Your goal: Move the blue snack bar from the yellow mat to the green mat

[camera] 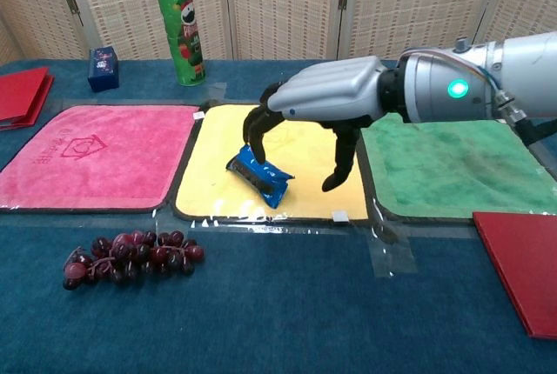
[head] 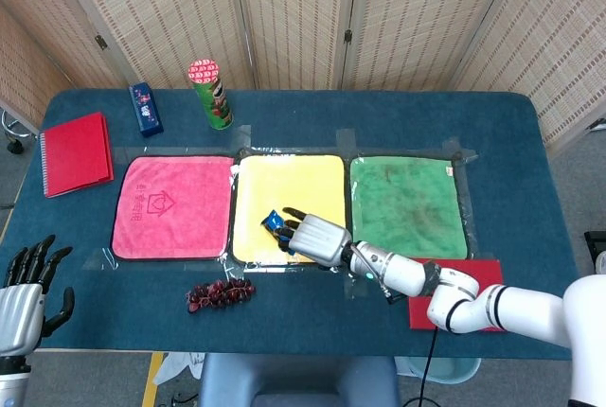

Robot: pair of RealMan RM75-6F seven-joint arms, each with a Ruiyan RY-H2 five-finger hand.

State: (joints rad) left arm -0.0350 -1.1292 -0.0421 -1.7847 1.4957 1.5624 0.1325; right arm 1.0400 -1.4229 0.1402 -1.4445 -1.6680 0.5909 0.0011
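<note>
The blue snack bar (camera: 259,176) lies on the yellow mat (camera: 296,143), near its front edge, partly hidden under my right hand (head: 312,236) in the head view, where only the snack bar's (head: 273,221) far tip shows. My right hand (camera: 318,103) hovers right over the bar with fingers spread and curved down; its fingertips (camera: 255,146) reach the wrapper's far end, the thumb hangs apart to the right. The green mat (camera: 452,165) lies to the right, bare. My left hand (head: 24,295) hovers open at the table's near left corner.
A pink mat (camera: 87,155) lies left of the yellow one, with grapes (camera: 126,255) in front. A green chips can (camera: 181,30), a small blue box (camera: 103,68) and a red notebook (head: 74,151) stand at the back left. Another red book (camera: 520,265) lies front right.
</note>
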